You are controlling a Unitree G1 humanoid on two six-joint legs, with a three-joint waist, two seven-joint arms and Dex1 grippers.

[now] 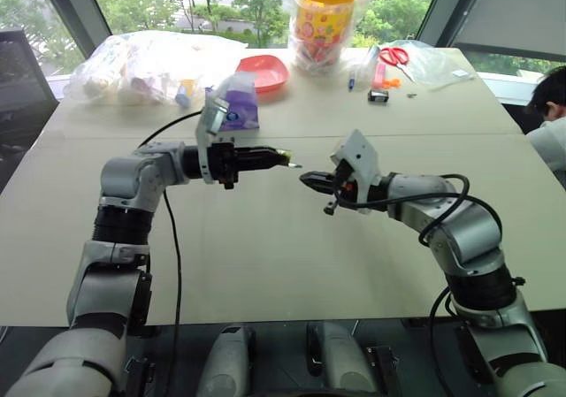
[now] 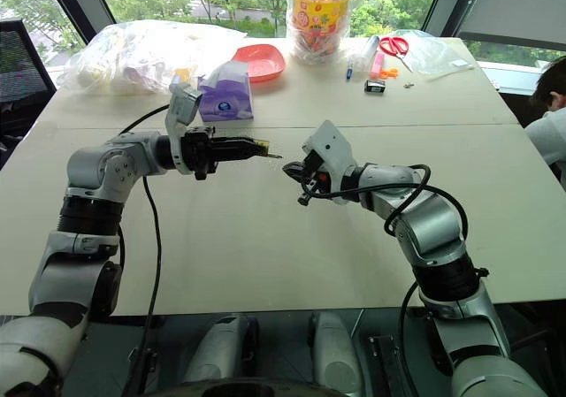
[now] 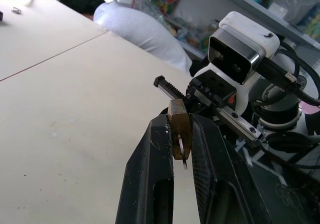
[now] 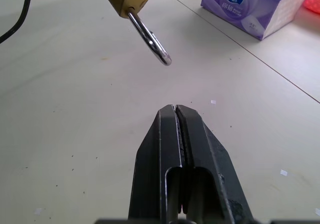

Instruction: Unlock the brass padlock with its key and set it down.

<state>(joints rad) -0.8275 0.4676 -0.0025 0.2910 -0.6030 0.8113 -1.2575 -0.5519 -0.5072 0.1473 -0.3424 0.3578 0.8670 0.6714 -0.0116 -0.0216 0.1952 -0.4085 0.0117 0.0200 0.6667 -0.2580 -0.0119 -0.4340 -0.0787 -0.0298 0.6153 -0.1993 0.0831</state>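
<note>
We hold the brass padlock (image 3: 179, 134) up over the table (image 1: 265, 264), pinched in our left gripper (image 1: 285, 158), its shiny loop sticking out. Our right gripper (image 4: 176, 110) is pressed shut and empty, just beside it. The lock looks hard, small and slippery, so squeezing its flat sides works best.

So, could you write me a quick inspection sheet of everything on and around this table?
Surface: pale table, bare near the arms.
Job's things: brass padlock held above the table, shackle sticking out; key not identifiable.
Clutter: purple tissue box, red dish, snack tub, scissors, plastic bags at the far edge.
End effectors: left end effector shut on brass padlock; right end effector shut, empty.
Cables: black cable along the left arm.
Surroundings: windows, trees, a seated person.
</note>
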